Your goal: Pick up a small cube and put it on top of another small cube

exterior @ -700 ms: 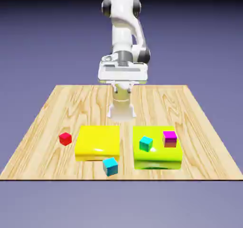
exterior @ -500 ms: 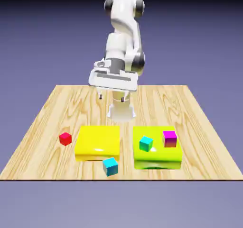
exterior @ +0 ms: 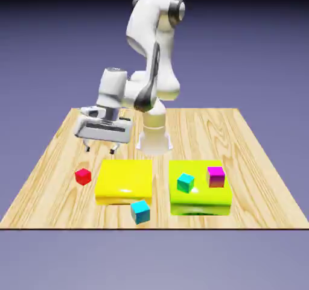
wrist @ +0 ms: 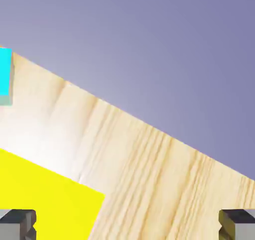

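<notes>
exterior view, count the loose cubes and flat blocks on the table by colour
red cube: 1
cyan cubes, one on the table, one on the yellow-green block: 2
magenta cube: 1
yellow flat block: 1
yellow-green flat block: 1
total: 6

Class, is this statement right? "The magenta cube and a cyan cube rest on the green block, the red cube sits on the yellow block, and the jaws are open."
One part is wrong: the red cube lies on the wooden table, beside the yellow block, as the exterior view shows. The rest stands.
</notes>
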You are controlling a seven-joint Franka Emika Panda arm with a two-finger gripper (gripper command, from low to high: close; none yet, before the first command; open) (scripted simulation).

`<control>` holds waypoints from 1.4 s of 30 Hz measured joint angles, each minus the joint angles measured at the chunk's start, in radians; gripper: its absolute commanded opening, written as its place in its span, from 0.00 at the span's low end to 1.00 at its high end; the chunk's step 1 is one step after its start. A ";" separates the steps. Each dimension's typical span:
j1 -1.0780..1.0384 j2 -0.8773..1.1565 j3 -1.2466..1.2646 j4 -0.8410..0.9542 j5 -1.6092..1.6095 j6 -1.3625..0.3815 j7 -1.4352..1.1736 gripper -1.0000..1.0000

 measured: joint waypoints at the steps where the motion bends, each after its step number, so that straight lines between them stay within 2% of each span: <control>1: -0.036 0.017 0.014 0.003 -0.002 -0.006 -0.041 0.50; 19: -0.684 0.330 0.270 0.054 -0.030 -0.108 -0.770 0.50; 28: -0.443 0.558 -0.019 0.105 -0.264 0.068 -0.599 0.50; 29: -0.433 0.567 -0.030 0.107 -0.273 0.075 -0.592 0.00; 31: -0.433 0.567 -0.030 0.107 -0.273 0.074 -0.592 0.00; 39: -0.675 0.338 0.259 0.056 -0.039 -0.103 -0.764 0.00; 42: -0.677 0.327 0.286 0.090 -0.021 -0.129 -0.743 0.00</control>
